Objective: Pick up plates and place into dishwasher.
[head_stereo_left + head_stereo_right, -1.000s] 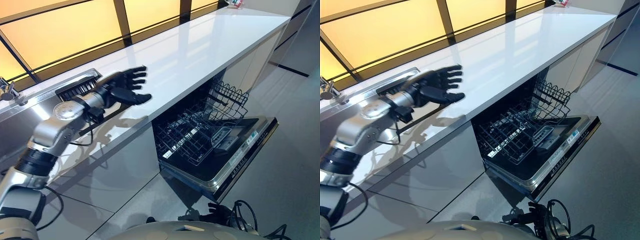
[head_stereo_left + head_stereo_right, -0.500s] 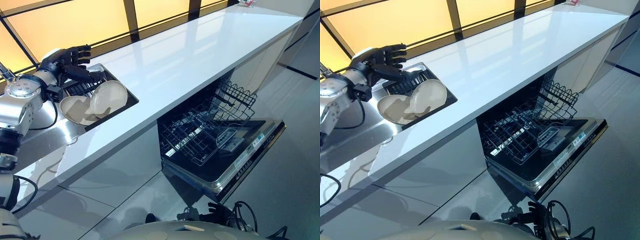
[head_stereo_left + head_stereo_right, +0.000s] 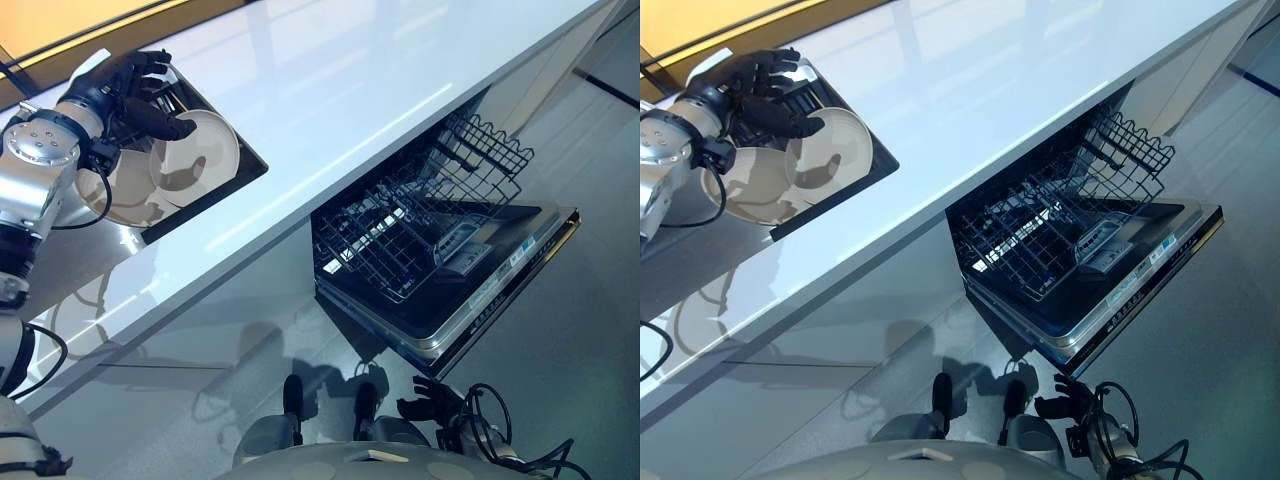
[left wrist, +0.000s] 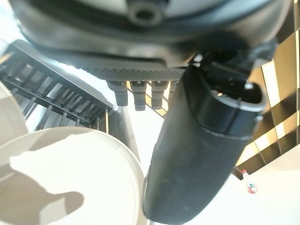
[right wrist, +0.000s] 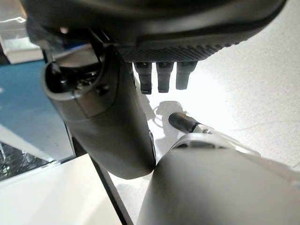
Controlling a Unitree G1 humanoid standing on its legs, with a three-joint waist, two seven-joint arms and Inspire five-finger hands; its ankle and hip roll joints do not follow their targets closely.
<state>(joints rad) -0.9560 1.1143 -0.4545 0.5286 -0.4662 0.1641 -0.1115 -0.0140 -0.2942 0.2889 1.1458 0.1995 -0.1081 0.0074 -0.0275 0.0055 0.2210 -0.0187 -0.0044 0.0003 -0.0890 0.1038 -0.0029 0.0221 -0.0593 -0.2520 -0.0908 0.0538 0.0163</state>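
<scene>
Two cream plates lean in the dark sink basin [image 3: 252, 176] at the counter's left end: the nearer plate [image 3: 200, 160] stands tilted, and another plate [image 3: 112, 196] lies behind it. My left hand [image 3: 118, 88] hovers over them, open, its thumb reaching to the nearer plate's upper rim. The left wrist view shows that hand [image 4: 201, 154] with the plate [image 4: 65, 178] just beyond the thumb. The dishwasher [image 3: 470, 300] stands open under the counter, its empty wire rack [image 3: 400, 240] pulled out. My right hand [image 5: 108, 117] hangs beside my leg, fingers relaxed.
The long white counter [image 3: 340, 70] runs between the sink and the dishwasher. A black slatted drainer [image 3: 800, 95] sits at the sink's back edge. The lowered dishwasher door [image 3: 1140, 290] juts out over the grey floor.
The camera has tipped downward. My left hand swung from above the counter to the sink and then sank to the nearer plate's rim. The plates have come into sight.
</scene>
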